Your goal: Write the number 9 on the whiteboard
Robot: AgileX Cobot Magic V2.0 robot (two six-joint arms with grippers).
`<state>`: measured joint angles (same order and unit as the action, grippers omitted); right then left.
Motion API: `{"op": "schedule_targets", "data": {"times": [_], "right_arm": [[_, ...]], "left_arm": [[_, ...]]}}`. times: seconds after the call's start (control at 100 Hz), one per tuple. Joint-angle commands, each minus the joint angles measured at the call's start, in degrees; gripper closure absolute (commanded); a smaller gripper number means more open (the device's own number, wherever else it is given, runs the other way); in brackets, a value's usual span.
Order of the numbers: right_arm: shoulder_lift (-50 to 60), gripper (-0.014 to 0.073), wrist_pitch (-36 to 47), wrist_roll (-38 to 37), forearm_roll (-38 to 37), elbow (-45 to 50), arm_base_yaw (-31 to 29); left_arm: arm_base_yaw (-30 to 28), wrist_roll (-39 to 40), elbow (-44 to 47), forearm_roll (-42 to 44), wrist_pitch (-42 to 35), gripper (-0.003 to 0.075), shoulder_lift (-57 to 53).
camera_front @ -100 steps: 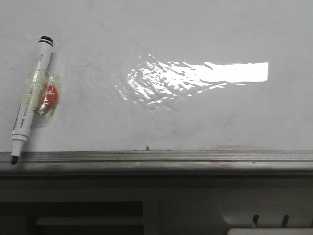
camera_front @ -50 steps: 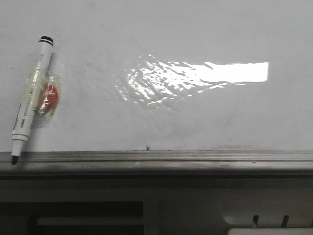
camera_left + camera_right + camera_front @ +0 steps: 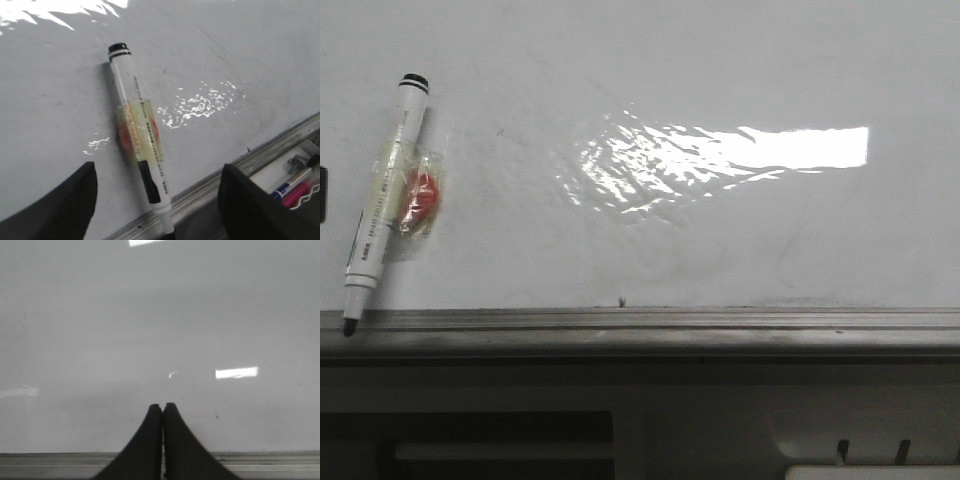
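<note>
Across the front view we see the whiteboard (image 3: pixel 720 240), a glossy white surface with a rippled bright reflection near its middle and a grey metal ledge (image 3: pixel 650 322) along its lower edge. We find no drawn number on it; the surface shows only faint smudges and a tiny dark mark just above the ledge.

At the board's left side lies a white marker (image 3: pixel 382 205) with a black end band, tilted so that its dark tip touches the ledge. A patch of clear tape (image 3: pixel 408 192) with something red-orange under it wraps the barrel and sticks it to the board. In the left wrist view we see the same marker (image 3: pixel 141 150) with the tape (image 3: pixel 138 131) around its middle and its tip at the ledge (image 3: pixel 210 187).

Our left end effector (image 3: pixel 157 200) has its two dark fingers (image 3: pixel 65 205) spread wide apart, one on each side of the marker's lower part, touching neither it nor the board as far as we can tell. A dark sliver at the front view's left edge may belong to it; we cannot tell.

Beyond the ledge in the left wrist view sits a white tray (image 3: pixel 287 177) with a wavy rim, holding a blue-banded marker (image 3: pixel 289 185), a pink one (image 3: pixel 296 194) and a small metal piece (image 3: pixel 296 162).

Our right end effector (image 3: pixel 162 440) has its fingers pressed together with nothing between them, pointing at bare board (image 3: pixel 160 330) above the ledge (image 3: pixel 270 460).
</note>
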<state>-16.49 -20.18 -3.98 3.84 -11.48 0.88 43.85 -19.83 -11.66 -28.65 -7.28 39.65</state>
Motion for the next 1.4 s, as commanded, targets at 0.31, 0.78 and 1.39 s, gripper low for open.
{"op": "schedule_targets", "data": {"times": [0.31,0.78,1.39], "right_arm": [[-0.95,0.0663,4.45,0.34,-0.06,-1.64,-0.32],[-0.95,0.0663,4.52,0.34,0.74,-1.64,-0.07],[-15.93,0.0506,-4.94,3.57,0.91,-17.99,33.82]], "left_arm": [[4.93,1.07,-2.18,-0.45,-16.59,0.0248,12.21],[4.93,3.40,-2.18,-0.56,-17.86,0.0698,17.62],[5.07,3.40,-10.47,18.52,-9.49,0.0740,17.15]]}}
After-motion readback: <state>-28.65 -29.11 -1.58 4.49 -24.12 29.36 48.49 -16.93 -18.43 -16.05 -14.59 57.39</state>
